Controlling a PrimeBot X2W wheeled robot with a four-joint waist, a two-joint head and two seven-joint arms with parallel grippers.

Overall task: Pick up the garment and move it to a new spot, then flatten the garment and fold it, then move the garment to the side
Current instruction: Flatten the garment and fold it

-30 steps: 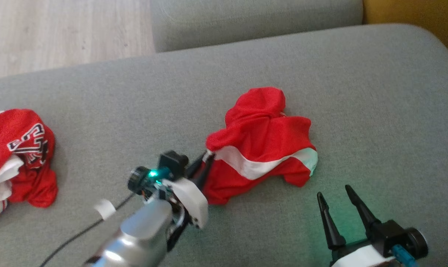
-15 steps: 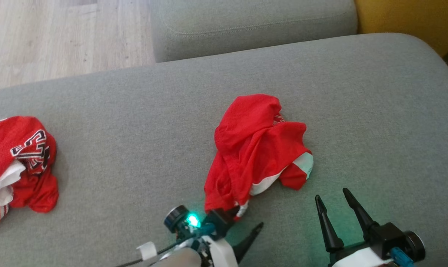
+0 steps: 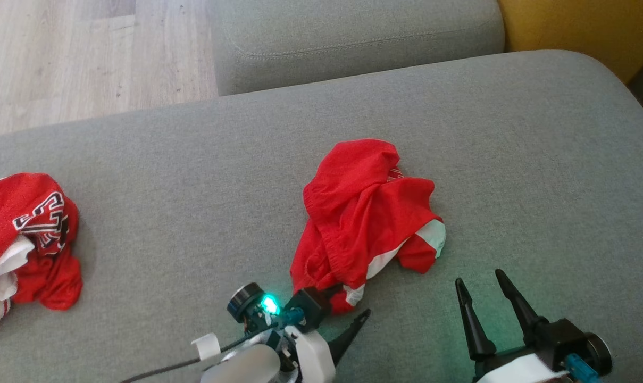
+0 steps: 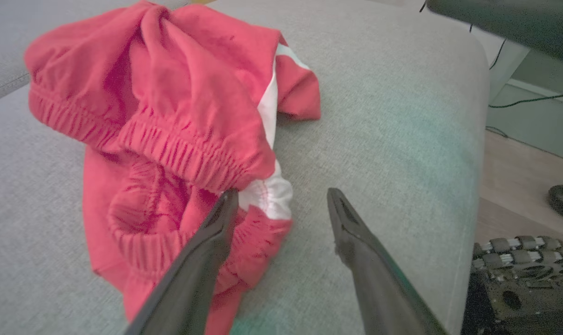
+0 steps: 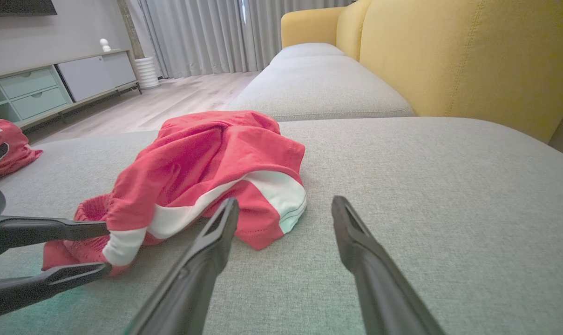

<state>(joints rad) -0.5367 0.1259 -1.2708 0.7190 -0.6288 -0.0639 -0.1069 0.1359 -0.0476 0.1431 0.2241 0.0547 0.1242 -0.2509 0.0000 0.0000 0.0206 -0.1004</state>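
The garment [image 3: 366,213], red with a white stripe and an elastic waistband, lies crumpled about in the middle of the grey sofa cushion [image 3: 512,133]. Its near end reaches the left tool [image 4: 282,191], which is open: one finger lies against the gathered waistband, the other is over the bare cushion, and a small white and red part of the cloth is between them, not pressed. The right tool [image 3: 478,276] is open also, with nothing between its fingers; it is to the right of the garment, near but apart from it. A second red garment [image 3: 28,239] with black and white letters lies at the left edge of the cushion, well apart. Beyond the cushion is a wooden floor [image 3: 87,53].
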